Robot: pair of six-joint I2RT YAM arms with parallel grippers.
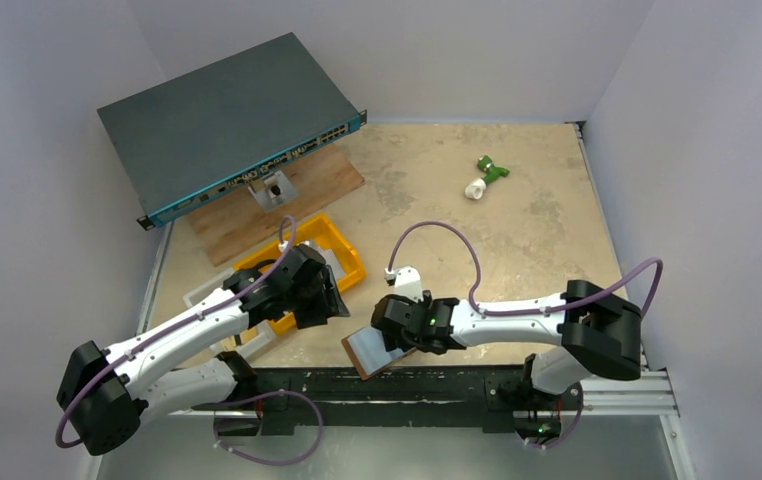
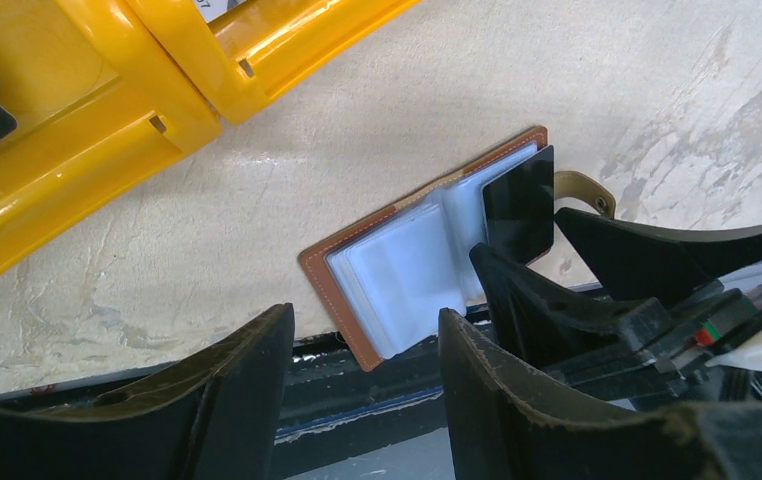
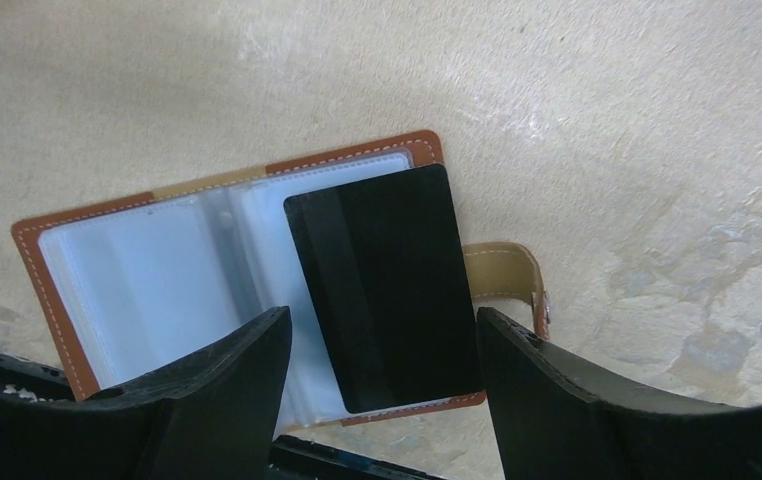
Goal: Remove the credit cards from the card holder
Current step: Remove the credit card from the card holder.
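The card holder [image 3: 52, 280] is a brown leather wallet lying open at the table's near edge [image 1: 359, 355], one corner over the black rail [image 2: 352, 320]. Pale grey-blue plastic pages fill it. A black credit card [image 3: 382, 290] lies slightly askew on its right half [image 2: 519, 205]. My right gripper [image 3: 382, 335] is open above the wallet, a fingertip on each side of the card's near end; I cannot tell whether they touch it. My left gripper [image 2: 367, 325] is open and empty, hovering left of the wallet [image 1: 329, 300]. A tan snap tab [image 3: 507, 275] sticks out to the right.
A yellow plastic bin [image 1: 349, 252] sits just behind the left gripper, with a white frame [image 1: 207, 290] to its left. A network switch [image 1: 227, 120] lies on a wooden board [image 1: 307, 190] at the back left. A green and white object [image 1: 485, 177] lies at the back right.
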